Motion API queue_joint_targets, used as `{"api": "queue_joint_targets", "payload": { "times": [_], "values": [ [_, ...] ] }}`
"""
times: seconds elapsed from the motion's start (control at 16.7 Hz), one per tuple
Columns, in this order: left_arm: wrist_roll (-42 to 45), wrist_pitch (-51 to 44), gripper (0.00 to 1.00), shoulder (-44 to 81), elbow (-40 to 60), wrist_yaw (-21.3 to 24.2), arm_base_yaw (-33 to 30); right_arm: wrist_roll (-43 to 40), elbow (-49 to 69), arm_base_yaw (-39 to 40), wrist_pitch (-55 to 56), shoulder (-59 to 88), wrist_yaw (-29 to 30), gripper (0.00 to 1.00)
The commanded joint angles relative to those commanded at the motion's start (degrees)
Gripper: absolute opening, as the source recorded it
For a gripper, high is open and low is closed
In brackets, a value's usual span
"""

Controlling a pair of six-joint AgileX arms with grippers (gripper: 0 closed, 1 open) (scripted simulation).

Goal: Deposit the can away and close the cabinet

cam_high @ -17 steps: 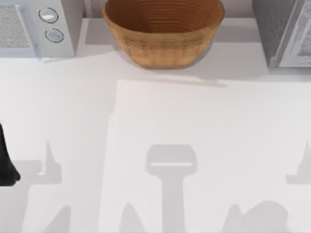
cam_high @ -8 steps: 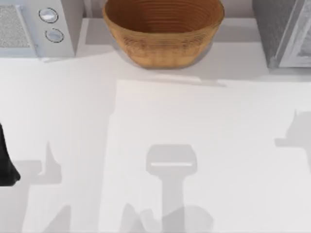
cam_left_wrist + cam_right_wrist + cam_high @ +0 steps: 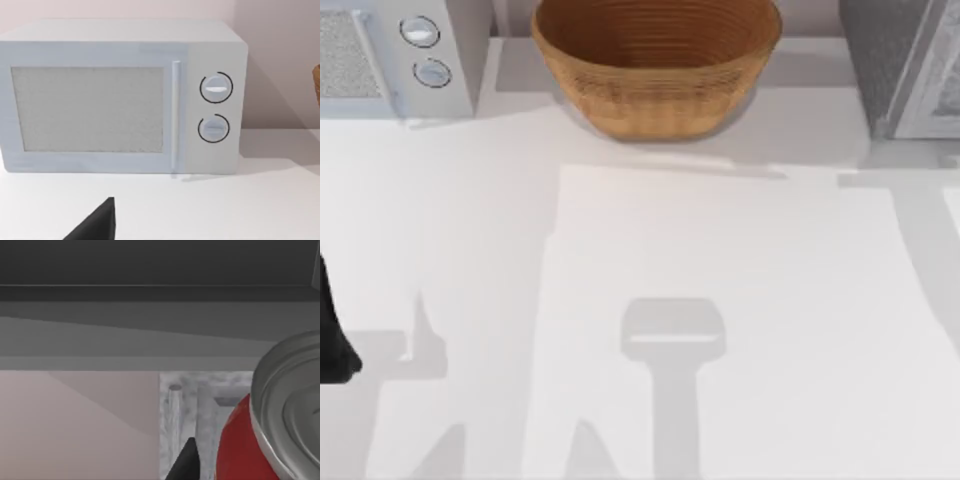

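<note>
The can (image 3: 265, 425) is red with a silver lid and sits very close in the right wrist view. My right gripper (image 3: 240, 471) is shut on it, and one black fingertip (image 3: 187, 462) shows beside the can. Behind the can stands the grey mottled cabinet (image 3: 200, 405), with a dark slab overhead. In the top view the cabinet (image 3: 905, 60) is at the table's back right corner. My left arm (image 3: 330, 340) is parked at the left edge of the table, its wrist view facing the microwave.
A white microwave (image 3: 395, 55) stands at the back left, its door and two dials (image 3: 216, 88) facing the left wrist view. A woven basket (image 3: 655, 60) sits at the back middle. Broad shadows lie across the white tabletop (image 3: 720, 250).
The right arm's shadow has shifted from the table's front toward the back right by the cabinet. The left arm has not moved.
</note>
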Motion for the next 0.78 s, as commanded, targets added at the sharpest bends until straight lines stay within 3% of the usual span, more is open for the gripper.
{"api": "queue_joint_targets", "payload": {
  "times": [0.36, 0.78],
  "values": [
    [0.0, 0.0, 1.00, 0.0, 0.0, 0.0, 0.0, 0.1, 21.9, 2.2, -5.1, 15.9, 2.5, 0.00],
    [0.0, 0.0, 1.00, 0.0, 0.0, 0.0, 0.0, 0.2, 24.8, 2.2, -5.9, 18.3, 2.8, 0.00]
  ]
}}
